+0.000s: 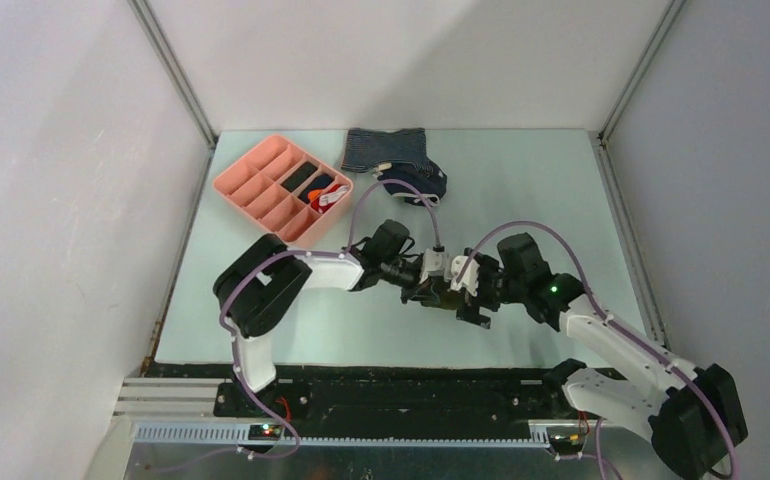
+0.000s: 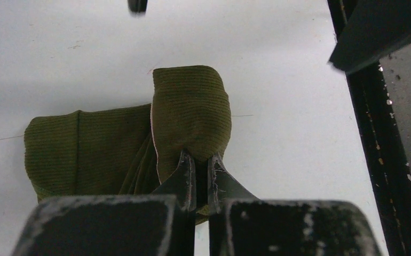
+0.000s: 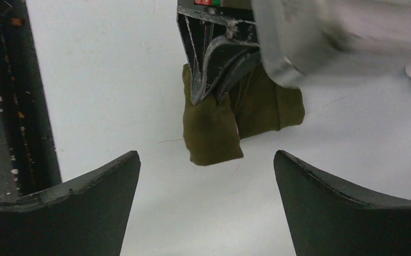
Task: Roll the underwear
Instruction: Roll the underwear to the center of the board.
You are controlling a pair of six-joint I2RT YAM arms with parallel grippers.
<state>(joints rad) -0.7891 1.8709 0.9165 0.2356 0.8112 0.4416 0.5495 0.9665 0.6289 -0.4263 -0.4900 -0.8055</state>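
Note:
The olive-green underwear point(image 2: 80, 149) lies on the pale table, with one end folded over into a thick flap point(image 2: 191, 109). My left gripper point(image 2: 199, 170) is shut on the near edge of that flap, with cloth pinched between the jaws. In the right wrist view the underwear point(image 3: 211, 133) lies ahead, with the left gripper point(image 3: 214, 74) clamped on it from the far side. My right gripper point(image 3: 206, 156) is wide open and empty, a short way from the cloth. In the top view both grippers meet at mid-table, the left gripper point(image 1: 437, 288) and the right gripper point(image 1: 469, 298), and they mostly hide the underwear.
A pink compartment tray point(image 1: 261, 185) holding a few small items stands at the back left. A blue-grey striped garment point(image 1: 386, 148) and a navy white-trimmed garment point(image 1: 419, 185) lie at the back centre. The black front rail point(image 2: 395, 160) runs close in front of the underwear.

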